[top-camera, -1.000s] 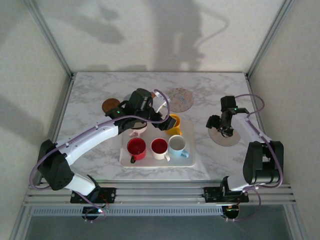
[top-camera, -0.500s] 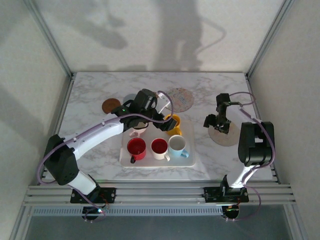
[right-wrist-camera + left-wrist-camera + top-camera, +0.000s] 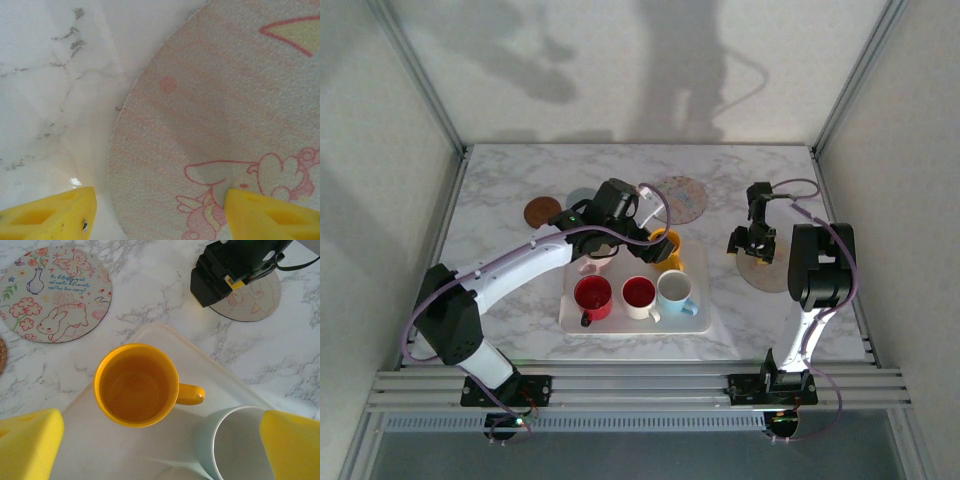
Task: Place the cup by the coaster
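Top external: left pincer (image 3: 645, 240) open over yellow ceramic cup (image 3: 669, 250), right pincer (image 3: 752, 243) open at round beige coaster (image 3: 778, 276)

Left wrist view: yellow ceramic cup upright, empty, centre of frame, handle pointing to frame right. It sits at a corner of the white rectangular tray (image 3: 150, 337). Left pincer's yellow pads (image 3: 27, 442) show at lower left and lower right of frame, spread wide, nothing gripped. No contact with the cup, which lies further up the frame than the pads. Pale blue cup (image 3: 225, 440) just beside it, lower right, on the same tray. Round floral coaster (image 3: 55, 292) at upper left on the white marble bench (image 3: 150, 280), near the tray, not touching. Right pincer at upper right, over the round beige coaster.

Right wrist view: pads apart. One is at lower left over bare bench, the other at lower right over the coaster, whose edge runs between them. Nothing held. Cannot tell if the pads touch down.

Top external: red cup (image 3: 592, 297) and a white cup with red inside (image 3: 639, 293) along the tray's lower edge. Bare bench lies between the yellow cup and the beige coaster at frame right.
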{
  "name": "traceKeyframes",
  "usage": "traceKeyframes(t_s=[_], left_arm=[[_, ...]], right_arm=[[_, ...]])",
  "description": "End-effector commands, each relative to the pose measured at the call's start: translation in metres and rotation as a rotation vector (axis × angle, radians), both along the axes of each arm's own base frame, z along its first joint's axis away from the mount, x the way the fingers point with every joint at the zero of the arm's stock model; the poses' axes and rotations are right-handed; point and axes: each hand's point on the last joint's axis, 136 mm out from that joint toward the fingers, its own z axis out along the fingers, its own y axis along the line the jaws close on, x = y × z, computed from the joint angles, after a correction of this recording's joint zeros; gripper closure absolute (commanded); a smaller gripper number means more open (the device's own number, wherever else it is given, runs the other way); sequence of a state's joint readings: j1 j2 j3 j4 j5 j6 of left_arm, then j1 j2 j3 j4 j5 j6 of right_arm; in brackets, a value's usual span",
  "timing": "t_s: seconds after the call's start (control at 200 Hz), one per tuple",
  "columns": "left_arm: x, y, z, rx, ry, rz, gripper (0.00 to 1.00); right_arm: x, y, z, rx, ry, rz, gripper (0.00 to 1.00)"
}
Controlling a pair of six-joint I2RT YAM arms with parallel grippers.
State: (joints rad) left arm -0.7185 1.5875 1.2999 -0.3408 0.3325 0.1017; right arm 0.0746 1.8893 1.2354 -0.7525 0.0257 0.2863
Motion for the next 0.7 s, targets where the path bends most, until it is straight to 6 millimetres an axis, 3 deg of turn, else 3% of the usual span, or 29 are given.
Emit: traceKeyframes(t_s=[0.0,0.315,0.696], left_arm=[[0.001,0.003,0.011,-0.003,-0.025,0.014,0.00],[0.001,0.005,0.014,-0.002,-0.028,0.022,0.00],[-0.008,0.016,0.023,-0.017,-0.030,0.051,0.00]], right_arm=[[-0.008,-0.010,-0.008,-0.055,0.057,0.016,0.33],[-0.014,-0.014,-0.016,-0.081,0.089,0.045,0.48],[-0.012,-0.005,-0.002,-0.030,0.044,0.028,0.68]])
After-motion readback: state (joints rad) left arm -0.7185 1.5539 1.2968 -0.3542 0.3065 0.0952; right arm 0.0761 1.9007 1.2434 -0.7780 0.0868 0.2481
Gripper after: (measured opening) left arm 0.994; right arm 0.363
